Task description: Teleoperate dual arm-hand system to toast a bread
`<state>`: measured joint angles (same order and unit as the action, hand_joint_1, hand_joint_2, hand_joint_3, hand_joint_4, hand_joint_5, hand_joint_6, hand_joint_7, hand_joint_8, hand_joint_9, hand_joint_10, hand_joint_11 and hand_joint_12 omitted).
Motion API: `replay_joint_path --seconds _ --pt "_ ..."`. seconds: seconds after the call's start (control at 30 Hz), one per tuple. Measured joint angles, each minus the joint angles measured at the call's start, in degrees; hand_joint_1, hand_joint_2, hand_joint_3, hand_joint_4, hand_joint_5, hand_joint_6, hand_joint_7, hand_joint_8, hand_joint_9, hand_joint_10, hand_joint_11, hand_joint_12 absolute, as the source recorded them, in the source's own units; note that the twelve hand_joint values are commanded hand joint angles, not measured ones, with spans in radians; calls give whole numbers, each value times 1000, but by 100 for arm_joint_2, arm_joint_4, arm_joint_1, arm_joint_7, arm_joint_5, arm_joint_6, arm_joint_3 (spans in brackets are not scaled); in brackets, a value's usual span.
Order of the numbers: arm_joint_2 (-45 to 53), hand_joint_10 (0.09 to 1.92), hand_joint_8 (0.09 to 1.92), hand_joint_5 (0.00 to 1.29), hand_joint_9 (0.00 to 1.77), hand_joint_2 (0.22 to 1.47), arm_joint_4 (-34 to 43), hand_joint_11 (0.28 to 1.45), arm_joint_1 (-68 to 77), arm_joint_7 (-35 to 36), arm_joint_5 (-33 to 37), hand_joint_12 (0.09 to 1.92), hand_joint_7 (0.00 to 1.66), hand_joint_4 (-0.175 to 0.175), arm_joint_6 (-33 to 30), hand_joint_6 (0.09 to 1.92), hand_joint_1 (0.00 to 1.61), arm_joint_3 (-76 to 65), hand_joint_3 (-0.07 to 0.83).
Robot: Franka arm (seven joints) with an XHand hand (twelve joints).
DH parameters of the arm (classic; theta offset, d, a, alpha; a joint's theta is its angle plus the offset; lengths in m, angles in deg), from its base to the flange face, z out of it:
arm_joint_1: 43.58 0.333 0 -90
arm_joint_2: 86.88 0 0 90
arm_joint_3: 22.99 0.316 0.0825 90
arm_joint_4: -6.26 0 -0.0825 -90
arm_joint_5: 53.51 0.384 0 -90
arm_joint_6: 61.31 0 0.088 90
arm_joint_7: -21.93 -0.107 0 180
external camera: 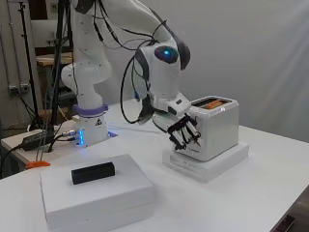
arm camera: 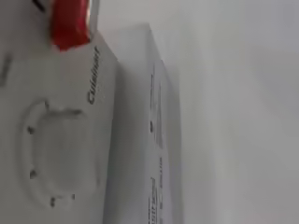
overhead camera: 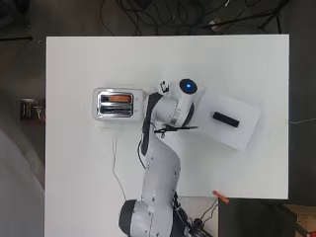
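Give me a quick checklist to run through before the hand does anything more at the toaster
1. Bread sits in a toaster slot: ok.
2. Toaster stands upright on its white base: ok.
3. Hand is at the toaster's end face, fingers partly open: ok.
4. Fingers are on the lever: cannot tell.
5. Lever already pressed down: cannot tell.
6. Black block on the white box is apart from the hand: ok.

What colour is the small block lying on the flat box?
Black. The block lies on a white box; the side view shows it best.
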<state>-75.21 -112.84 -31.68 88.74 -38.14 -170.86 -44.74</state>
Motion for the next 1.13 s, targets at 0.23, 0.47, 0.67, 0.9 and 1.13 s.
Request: replay_joint_path --seconds 0.23,0.47,0.67,0.9,1.13 --pt "-1838 87 87 392 544 1157 167 403 -149 -622 -1296 87 508 -27 275 87 12 662 -8" --pt "-3357 87 87 389 467 1119 44 384 -308 -1384 -2208 87 394 -19 910 87 28 1325 -8" --pt "-3475 87 87 383 461 1098 -304 379 -356 -1447 -2062 87 384 -34 889 87 91 1265 -8" --pt "-3398 87 87 376 458 1100 -316 369 -386 -1402 -2029 87 386 -51 848 87 135 1242 -2" --pt "-3158 87 87 403 459 1116 -20 365 -417 -1291 -2191 87 395 -54 1113 87 152 1229 4"
